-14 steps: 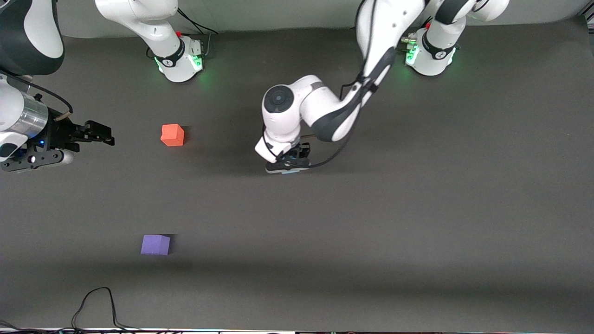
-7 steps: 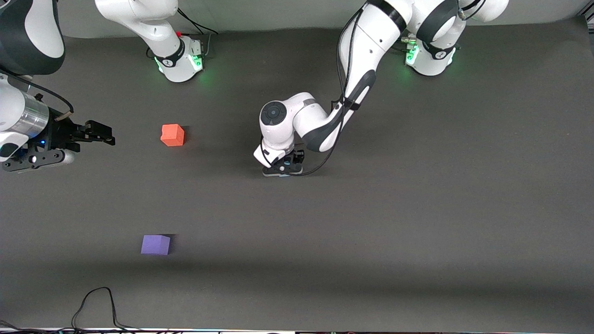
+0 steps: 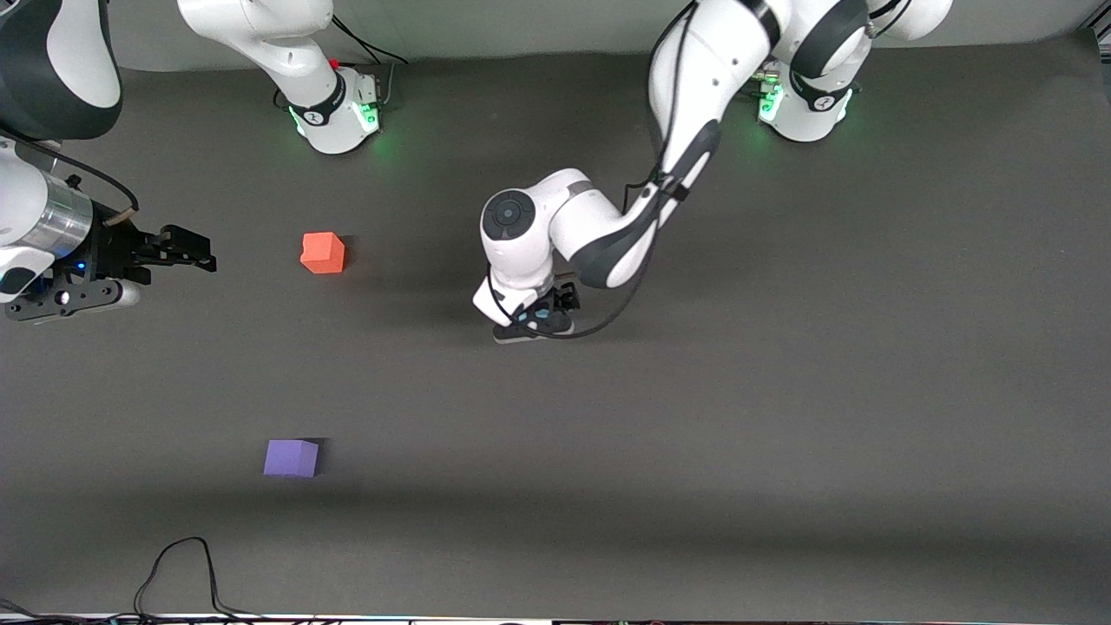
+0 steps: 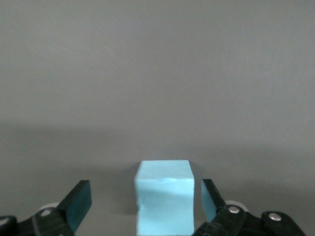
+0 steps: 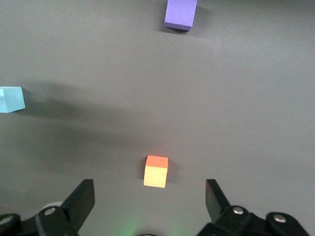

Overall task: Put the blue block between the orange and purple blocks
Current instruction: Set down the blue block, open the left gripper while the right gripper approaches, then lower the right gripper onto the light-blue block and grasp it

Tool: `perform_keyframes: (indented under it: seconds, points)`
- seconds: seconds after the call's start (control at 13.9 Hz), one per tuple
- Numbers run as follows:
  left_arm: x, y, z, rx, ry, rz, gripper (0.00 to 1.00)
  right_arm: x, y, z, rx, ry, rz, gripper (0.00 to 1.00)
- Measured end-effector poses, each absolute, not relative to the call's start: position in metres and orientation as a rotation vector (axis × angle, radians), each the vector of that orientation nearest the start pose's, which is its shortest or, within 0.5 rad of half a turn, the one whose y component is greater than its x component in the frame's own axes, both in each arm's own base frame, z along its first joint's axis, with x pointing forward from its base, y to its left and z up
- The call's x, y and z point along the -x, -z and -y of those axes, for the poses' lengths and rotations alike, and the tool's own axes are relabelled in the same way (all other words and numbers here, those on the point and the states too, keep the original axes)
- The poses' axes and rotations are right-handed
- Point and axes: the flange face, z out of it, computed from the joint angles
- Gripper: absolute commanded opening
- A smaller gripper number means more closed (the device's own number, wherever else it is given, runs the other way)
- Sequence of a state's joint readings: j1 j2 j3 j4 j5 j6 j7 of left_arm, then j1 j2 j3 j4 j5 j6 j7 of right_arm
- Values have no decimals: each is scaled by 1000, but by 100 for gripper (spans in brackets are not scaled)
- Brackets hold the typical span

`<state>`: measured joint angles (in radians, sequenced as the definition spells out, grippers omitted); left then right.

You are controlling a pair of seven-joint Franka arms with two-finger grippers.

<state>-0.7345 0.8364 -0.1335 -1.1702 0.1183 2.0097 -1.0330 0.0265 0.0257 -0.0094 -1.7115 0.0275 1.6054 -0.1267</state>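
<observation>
The blue block (image 4: 162, 196) sits on the dark table mat below the fingers of my left gripper (image 4: 145, 202). The gripper is open. In the front view the left gripper (image 3: 531, 325) is low at the table's middle and only slivers of the blue block (image 3: 542, 314) show. The orange block (image 3: 323, 253) lies toward the right arm's end. The purple block (image 3: 292, 457) lies nearer the front camera than the orange one. My right gripper (image 3: 178, 248) waits open and empty at the right arm's end; its wrist view shows the orange block (image 5: 156, 171), the purple block (image 5: 180, 13) and the blue block (image 5: 11, 99).
A black cable (image 3: 178, 569) loops on the mat at the edge nearest the front camera, close to the purple block. The two arm bases (image 3: 337, 113) stand at the edge farthest from that camera.
My left gripper has shifted slightly toward the front camera and the left arm's elbow has swung a little. It has let go of the blue block, which is now on the mat. The other blocks and the right arm have not moved.
</observation>
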Motion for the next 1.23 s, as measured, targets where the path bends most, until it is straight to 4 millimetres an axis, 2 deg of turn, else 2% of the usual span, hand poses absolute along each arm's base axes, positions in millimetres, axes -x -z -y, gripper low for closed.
perform_keyframes:
  seconds: [0.07, 0.22, 0.36, 0.43, 0.58, 0.72, 0.87, 1.01, 1.08, 1.15, 1.23]
  points:
    - [-542, -328, 534, 3164, -20, 280, 100, -556, -547, -14, 3090, -201, 222, 100]
    - [-582, -399, 470, 3219, -87, 306, 100, -555, -549, -26, 3073, -193, 248, 100]
    - [-611, -457, 390, 3246, -177, 287, 100, -552, -553, -52, 3035, -197, 259, 100]
    - [-622, -478, 344, 3246, -212, 262, 100, -549, -556, -74, 3016, -200, 233, 100]
    - [-638, -504, 253, 3242, -259, 207, 100, -539, -566, -134, 3010, -194, 164, 100]
    - [-646, -516, 169, 3248, -262, 153, 100, -518, -578, -213, 3023, -177, 77, 100]
    - [-646, -522, 90, 3261, -244, 70, 100, -490, -588, -287, 3029, -159, 15, 100]
    - [-636, -532, 18, 3265, -214, 13, 100, -468, -589, -346, 3035, -161, -46, 100]
    - [-628, -540, -6, 3251, -195, 1, 100, -461, -587, -369, 3035, -162, -89, 100]
    - [-618, -550, -18, 3227, -175, -6, 100, -457, -582, -388, 3035, -162, -119, 100]
    - [-609, -562, -18, 3208, -150, -13, 100, -456, -573, -403, 3042, -174, -128, 100]
